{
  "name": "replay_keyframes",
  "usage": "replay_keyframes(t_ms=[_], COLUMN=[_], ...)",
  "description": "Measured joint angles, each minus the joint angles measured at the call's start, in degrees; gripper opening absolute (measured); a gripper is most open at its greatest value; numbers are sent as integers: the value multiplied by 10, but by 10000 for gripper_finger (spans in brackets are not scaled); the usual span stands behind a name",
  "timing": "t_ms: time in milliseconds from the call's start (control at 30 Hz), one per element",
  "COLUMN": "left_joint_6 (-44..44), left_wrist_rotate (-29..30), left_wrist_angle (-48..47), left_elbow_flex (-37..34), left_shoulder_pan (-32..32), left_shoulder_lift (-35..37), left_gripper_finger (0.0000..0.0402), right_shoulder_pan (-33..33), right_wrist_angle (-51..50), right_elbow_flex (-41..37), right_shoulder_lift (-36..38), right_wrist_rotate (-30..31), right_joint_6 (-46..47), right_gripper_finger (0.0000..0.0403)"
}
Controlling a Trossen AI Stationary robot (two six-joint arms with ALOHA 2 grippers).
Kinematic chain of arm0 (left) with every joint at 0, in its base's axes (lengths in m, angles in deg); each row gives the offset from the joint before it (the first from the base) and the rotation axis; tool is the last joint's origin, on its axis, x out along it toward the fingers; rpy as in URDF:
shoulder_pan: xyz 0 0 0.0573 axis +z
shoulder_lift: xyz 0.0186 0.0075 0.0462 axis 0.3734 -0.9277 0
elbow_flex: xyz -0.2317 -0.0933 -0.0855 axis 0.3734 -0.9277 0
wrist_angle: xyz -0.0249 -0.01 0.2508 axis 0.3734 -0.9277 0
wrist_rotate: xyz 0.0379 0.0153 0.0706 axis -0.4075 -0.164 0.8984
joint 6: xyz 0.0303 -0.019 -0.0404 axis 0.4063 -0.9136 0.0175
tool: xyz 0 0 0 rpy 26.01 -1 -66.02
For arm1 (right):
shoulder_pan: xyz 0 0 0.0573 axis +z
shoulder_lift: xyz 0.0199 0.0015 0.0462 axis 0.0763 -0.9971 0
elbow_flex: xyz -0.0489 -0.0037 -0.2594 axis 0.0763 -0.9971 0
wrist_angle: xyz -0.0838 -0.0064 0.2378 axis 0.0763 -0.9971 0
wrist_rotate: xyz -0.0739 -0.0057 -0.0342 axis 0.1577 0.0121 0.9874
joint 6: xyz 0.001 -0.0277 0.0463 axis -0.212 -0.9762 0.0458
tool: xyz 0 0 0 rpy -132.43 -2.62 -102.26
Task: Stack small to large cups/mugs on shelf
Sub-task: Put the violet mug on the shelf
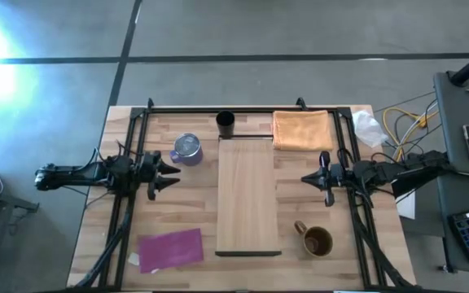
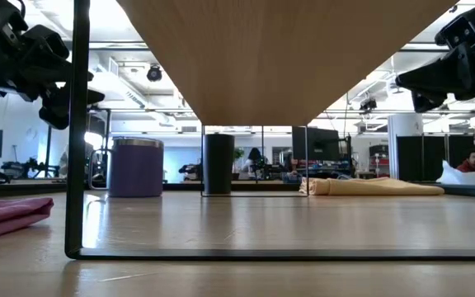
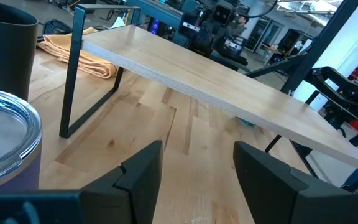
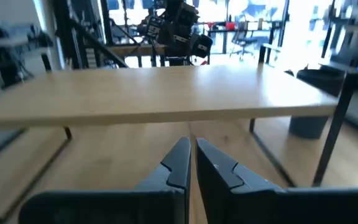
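The light-wood shelf (image 1: 248,195) stands on dark legs at the table's middle. The small black cup (image 1: 225,124) stands on the table at the shelf's far end. The purple mug (image 1: 187,150) with a silvery lid stands to the shelf's left; it also shows in the left wrist view (image 3: 5,143). The brown handled mug (image 1: 316,240) stands upright at the near right. My left gripper (image 1: 169,174) is open and empty, just near of the purple mug. My right gripper (image 1: 306,177) is shut and empty, right of the shelf.
An orange cloth (image 1: 303,129) lies folded at the far right. A purple cloth (image 1: 171,248) lies at the near left. A crumpled white thing (image 1: 368,129) lies at the table's far right corner. A black frame (image 1: 243,109) borders the table.
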Motion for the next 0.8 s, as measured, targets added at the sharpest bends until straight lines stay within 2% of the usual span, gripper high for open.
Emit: replay_keyframes(t_ms=[100,200,267,467,533,633,733,800], left_joint_6=[0,0,0,0,0,0,0,0], left_wrist_rotate=[0,0,0,0,0,0,0,0], left_wrist_angle=[0,0,0,0,0,0,0,0], left_elbow_flex=[0,0,0,0,0,0,0,0], left_shoulder_pan=[0,0,0,0,0,0,0,0], left_shoulder_lift=[0,0,0,0,0,0,0,0], left_gripper_finger=[184,184,184,184,184,184,184,184], right_shoulder_pan=[0,0,0,0,0,0,0,0], right_wrist_angle=[0,0,2,44,62,157,272,320], right_elbow_flex=[0,0,0,0,0,0,0,0], right_shoulder_lift=[0,0,0,0,-1,0,-3,-4], right_wrist_rotate=[0,0,-3,-3,36,150,237,249], right_joint_6=[-12,28,111,471,509,531,498,447], right_gripper_finger=[18,18,18,18,18,18,18,18])
